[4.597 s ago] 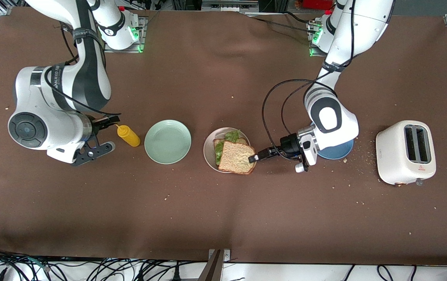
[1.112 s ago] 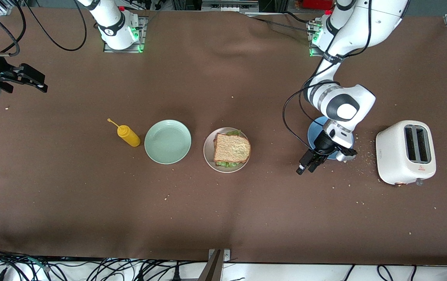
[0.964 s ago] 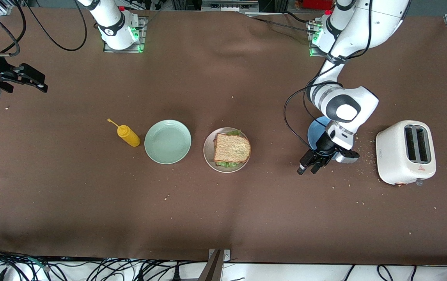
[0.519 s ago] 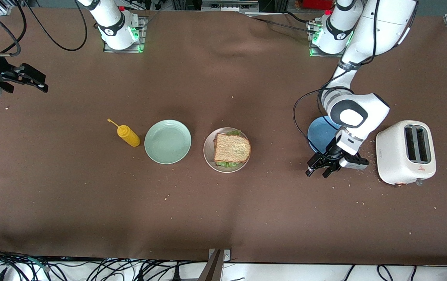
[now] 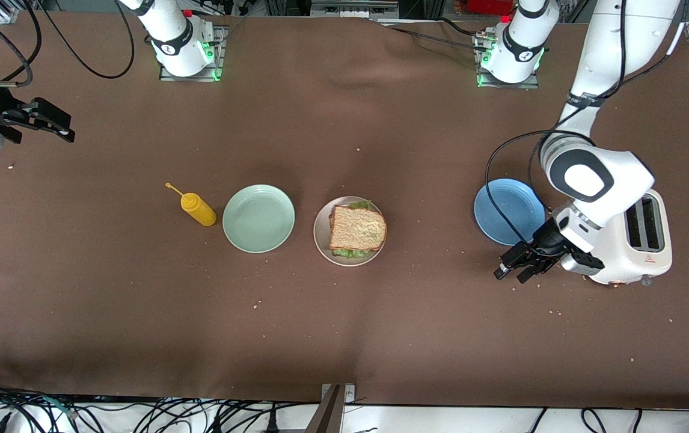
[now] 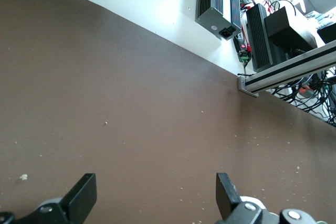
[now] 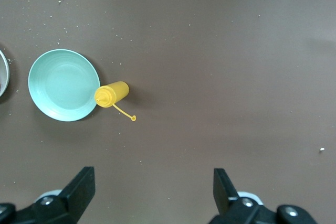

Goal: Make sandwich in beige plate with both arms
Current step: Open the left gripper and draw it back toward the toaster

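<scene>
The sandwich (image 5: 357, 229), a toasted brown slice on top with green lettuce showing at its edges, lies on the beige plate (image 5: 319, 233) at the middle of the table. My left gripper (image 5: 510, 276) hangs open and empty over crumb-strewn cloth beside the toaster, well clear of the sandwich; the left wrist view shows only bare cloth between its fingers (image 6: 84, 195). My right gripper (image 5: 67, 132) waits open and empty, raised over the right arm's end of the table. In the right wrist view the mint-green plate and the yellow squeeze bottle lie beyond its fingers (image 7: 80, 183).
A mint-green plate (image 5: 258, 218) (image 7: 63, 85) and a yellow squeeze bottle (image 5: 198, 208) (image 7: 112, 94) sit beside the beige plate toward the right arm's end. A blue plate (image 5: 508, 210) and a white toaster (image 5: 645, 237) stand toward the left arm's end.
The left arm has let go of the top slice, which now lies square on the sandwich. It then swung from over the blue plate toward the toaster. The right arm rose earlier and now holds still.
</scene>
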### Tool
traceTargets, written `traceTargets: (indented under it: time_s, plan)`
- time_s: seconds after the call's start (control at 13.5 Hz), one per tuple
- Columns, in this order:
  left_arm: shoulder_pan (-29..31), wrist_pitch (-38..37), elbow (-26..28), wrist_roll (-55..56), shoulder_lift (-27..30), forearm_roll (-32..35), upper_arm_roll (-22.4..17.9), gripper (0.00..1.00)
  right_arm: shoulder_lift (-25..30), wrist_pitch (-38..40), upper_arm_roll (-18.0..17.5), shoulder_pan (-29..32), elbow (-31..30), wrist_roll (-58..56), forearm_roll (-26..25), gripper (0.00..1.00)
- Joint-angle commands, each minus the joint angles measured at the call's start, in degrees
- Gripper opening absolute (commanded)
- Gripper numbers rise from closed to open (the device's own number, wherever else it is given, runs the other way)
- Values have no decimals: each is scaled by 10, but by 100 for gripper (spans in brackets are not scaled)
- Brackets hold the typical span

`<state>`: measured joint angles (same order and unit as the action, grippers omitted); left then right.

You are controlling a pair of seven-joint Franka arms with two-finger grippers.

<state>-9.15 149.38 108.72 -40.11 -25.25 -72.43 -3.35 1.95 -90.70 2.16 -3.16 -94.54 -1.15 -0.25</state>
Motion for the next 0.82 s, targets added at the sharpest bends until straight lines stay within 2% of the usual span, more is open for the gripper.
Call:
traceTargets:
  time_s: [0.0,0.07,0.3,0.59,0.74]
  plan:
    - [3,-72,-19,201,40,124,-18,100,-5,12,-2,-3,14,4,2,100]
    - [3,-110,-27,264,42,176,-34,100,-5,12,-2,-3,14,4,2,100]
    - [4,-251,-111,420,49,390,-80,100,-5,11,-2,-3,14,4,2,100]
    - [11,-441,-212,420,49,572,-107,100,-5,11,-2,-4,14,4,2,100]
    - [12,-520,-250,398,49,618,-108,100,-5,12,-2,-4,14,4,2,100]
